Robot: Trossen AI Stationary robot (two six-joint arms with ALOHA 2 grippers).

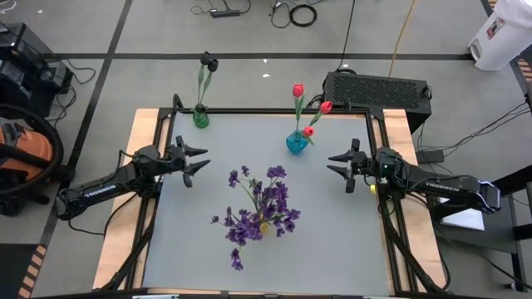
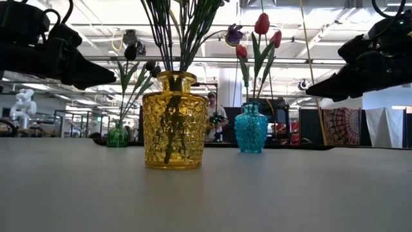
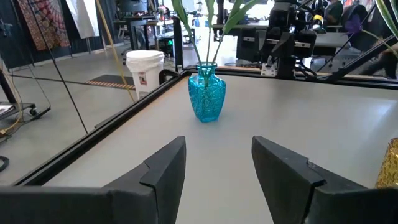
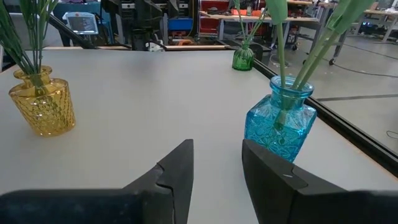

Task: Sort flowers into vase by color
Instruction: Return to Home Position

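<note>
Bushy purple sprays (image 1: pixel 260 208) stand with their stems in a yellow glass vase (image 2: pixel 174 120) in the middle of the table. Three red tulips (image 1: pixel 309 107) stand in a blue vase (image 1: pixel 297 143) near the far edge. Black-headed blooms (image 1: pixel 208 61) stand in a small green vase (image 1: pixel 200 117) at the far left. My left gripper (image 1: pixel 198 160) hovers open above the table's left side. My right gripper (image 1: pixel 337 165) hovers open above the right side, near the blue vase (image 4: pixel 280 126). Neither touches anything.
A black box (image 1: pixel 378 90) sits beyond the table's far right corner. A dark frame (image 1: pixel 274 110) runs along the table's edges. A white bucket (image 3: pixel 144 70) stands on the floor beyond the table. Bare grey tabletop (image 1: pixel 199 241) lies around the yellow vase.
</note>
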